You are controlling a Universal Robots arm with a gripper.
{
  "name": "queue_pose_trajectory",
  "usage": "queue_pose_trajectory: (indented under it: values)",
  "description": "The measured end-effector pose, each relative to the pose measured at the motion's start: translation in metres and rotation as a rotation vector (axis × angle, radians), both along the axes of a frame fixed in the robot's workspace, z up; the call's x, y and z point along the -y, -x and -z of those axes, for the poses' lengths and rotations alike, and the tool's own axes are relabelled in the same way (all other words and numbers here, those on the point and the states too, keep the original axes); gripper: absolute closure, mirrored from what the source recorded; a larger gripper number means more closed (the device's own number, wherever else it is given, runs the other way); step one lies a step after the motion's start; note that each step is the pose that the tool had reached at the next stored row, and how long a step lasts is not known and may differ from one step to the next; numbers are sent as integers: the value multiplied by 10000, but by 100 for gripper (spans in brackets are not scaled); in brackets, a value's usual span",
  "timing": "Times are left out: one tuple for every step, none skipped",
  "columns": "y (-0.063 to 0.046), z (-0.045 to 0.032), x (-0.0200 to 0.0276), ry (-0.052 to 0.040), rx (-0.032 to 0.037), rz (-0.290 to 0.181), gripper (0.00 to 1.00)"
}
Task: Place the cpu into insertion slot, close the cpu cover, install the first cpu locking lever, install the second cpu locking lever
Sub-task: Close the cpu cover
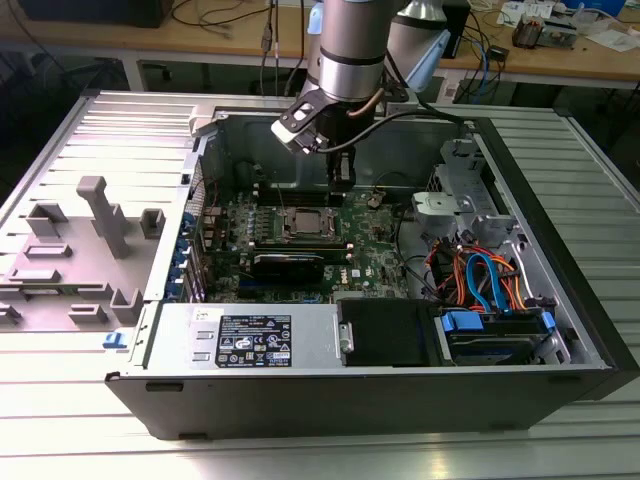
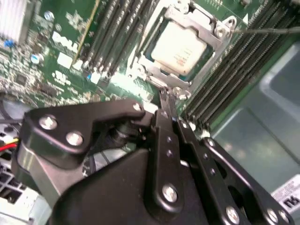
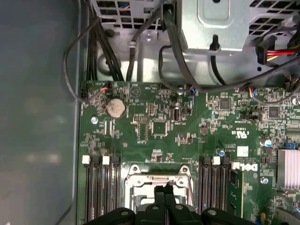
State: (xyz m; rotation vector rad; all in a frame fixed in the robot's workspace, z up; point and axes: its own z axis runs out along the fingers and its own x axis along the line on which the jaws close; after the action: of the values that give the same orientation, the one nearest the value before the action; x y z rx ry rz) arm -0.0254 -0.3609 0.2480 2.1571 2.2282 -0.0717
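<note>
Second wrist view: gripper (image 2: 165, 98), jaws pressed together, hangs just beside the cpu cover (image 2: 208, 24) lying over the cpu (image 2: 179, 47); memory slots (image 2: 234, 65) crowd both sides.

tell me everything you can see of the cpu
In the second wrist view the small flat square cpu shows a plain pale silver-grey metal face. It lies flat, seated in the green circuit board. The thin silvery metal cover frames it, and the face shows through the cover's cut-out. The black pincer, shut, sits at the frame's edge, off the chip.
</note>
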Motion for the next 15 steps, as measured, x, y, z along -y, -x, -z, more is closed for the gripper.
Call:
queue_pose_trajectory:
  values:
    - [52, 4, 0, 1, 0, -64, 89]
    - [85, 6, 0, 2, 0, -85, 89]
    - [119, 7, 0, 2, 0, -102, 89]
    - [147, 8, 0, 1, -1, -117, 89]
    - [174, 9, 0, 1, 0, -129, 89]
    - [197, 9, 0, 2, -1, -136, 89]
    - [215, 10, 0, 1, 0, -138, 89]
    - [225, 10, -1, 0, 0, -138, 89]
    - [226, 9, 0, 1, -1, -140, 89]
    - [226, 9, 0, 2, -1, -140, 89]
    - [226, 9, 0, 2, 0, -141, 89]
    - [227, 9, 0, 1, -1, -140, 89]
    - [227, 9, 0, 2, -1, -140, 89]
    - [227, 9, 0, 2, 0, -141, 89]
    - [227, 9, 0, 2, 0, -141, 89]
